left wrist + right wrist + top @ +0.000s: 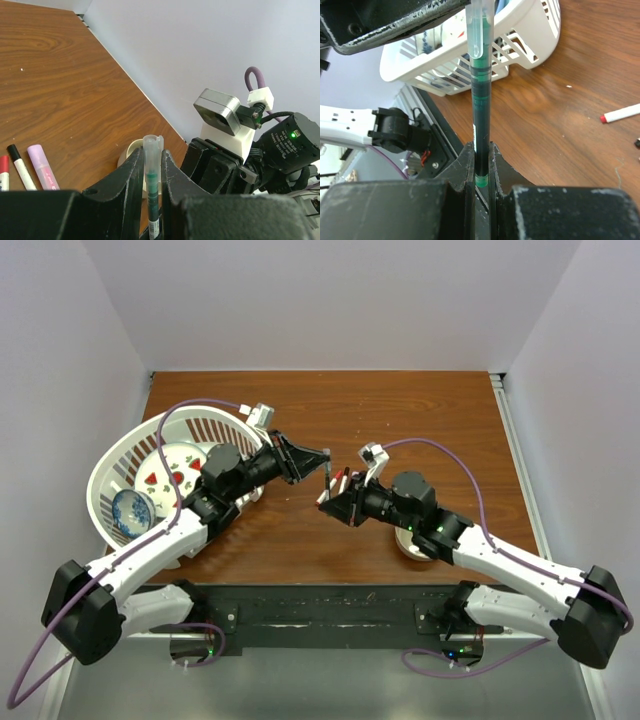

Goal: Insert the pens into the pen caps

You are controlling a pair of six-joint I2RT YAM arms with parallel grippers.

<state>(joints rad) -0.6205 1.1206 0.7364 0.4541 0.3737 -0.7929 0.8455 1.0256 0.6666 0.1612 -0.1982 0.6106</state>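
A slim dark green pen (480, 105) stands between my two grippers above the table. My right gripper (481, 150) is shut on its lower end. The pen's tip sits inside a clear pen cap (151, 150), and my left gripper (151, 156) is shut on that cap. From above, the left gripper (321, 462) and right gripper (329, 498) nearly meet, with the pen (328, 480) between them. On the wood lie a pink pen (42, 167), a white pen with a black end (20, 167) and a red-ended white pen (620, 114).
A white slatted basket (115, 455) holding patterned dishes stands at the left, beside the left arm. A small pale round bowl (412, 548) sits under the right arm. Grey walls enclose the wooden table (420, 410) at the back and both sides.
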